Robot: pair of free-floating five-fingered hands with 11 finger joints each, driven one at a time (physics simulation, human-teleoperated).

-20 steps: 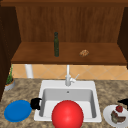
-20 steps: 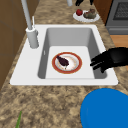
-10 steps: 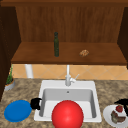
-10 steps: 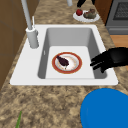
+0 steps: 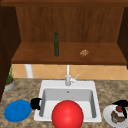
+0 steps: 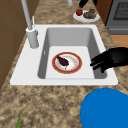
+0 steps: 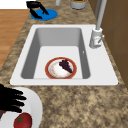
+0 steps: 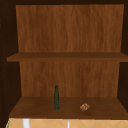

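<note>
My left hand [image 5: 35, 103] hovers at the sink's [image 5: 91, 85] left rim, beside a blue plate [image 5: 17, 110]. In the left side view this hand [image 6: 110, 60] reaches over the rim with relaxed fingers and holds nothing. In the right side view it [image 7: 37, 10] hangs over the blue plate [image 7: 47, 15]. My right hand [image 5: 121, 103] floats open above a white plate [image 5: 108, 117] bearing a tomato [image 7: 23, 120] and brown food; its fingers [image 7: 15, 98] are straight. In the basin lies a red-rimmed plate [image 6: 67, 62] with a dark purple piece [image 6: 62, 60] on it.
A big red round thing [image 5: 67, 115] stands before the sink in the front view. The faucet [image 5: 68, 77] rises at the back rim. A green bottle [image 8: 56, 98] and a brown lump [image 8: 84, 107] stand on the wooden shelf. A potted plant [image 5: 9, 80] is far left.
</note>
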